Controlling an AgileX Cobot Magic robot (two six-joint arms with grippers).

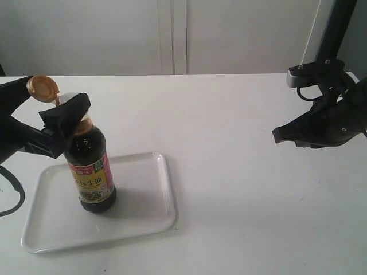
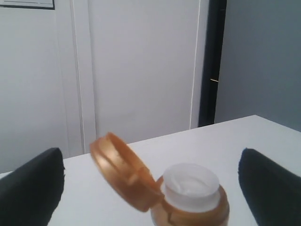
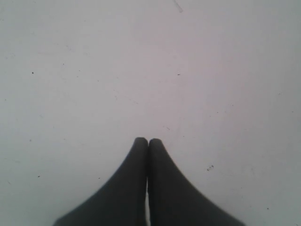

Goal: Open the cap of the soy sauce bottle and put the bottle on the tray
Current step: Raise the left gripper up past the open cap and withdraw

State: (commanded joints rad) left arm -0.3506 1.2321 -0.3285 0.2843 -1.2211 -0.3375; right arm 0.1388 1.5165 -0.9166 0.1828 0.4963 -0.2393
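The soy sauce bottle (image 1: 92, 172) stands upright on the white tray (image 1: 143, 195) at the front left. Its golden-orange cap (image 1: 43, 87) is flipped open and hangs back on its hinge, leaving the white pour spout (image 2: 190, 186) bare. My left gripper (image 1: 54, 97) is open around the bottle's top, with one black finger (image 2: 30, 188) on each side and clear gaps to the collar. In the left wrist view the cap (image 2: 124, 172) tilts between the fingers. My right gripper (image 1: 276, 136) hovers at the right, shut on nothing, with its fingertips (image 3: 141, 143) pressed together above the table.
The white table (image 1: 229, 143) runs from the tray to the right arm. A pale wall with panel seams (image 1: 172, 34) stands behind, and a dark post (image 1: 335, 28) rises at the back right.
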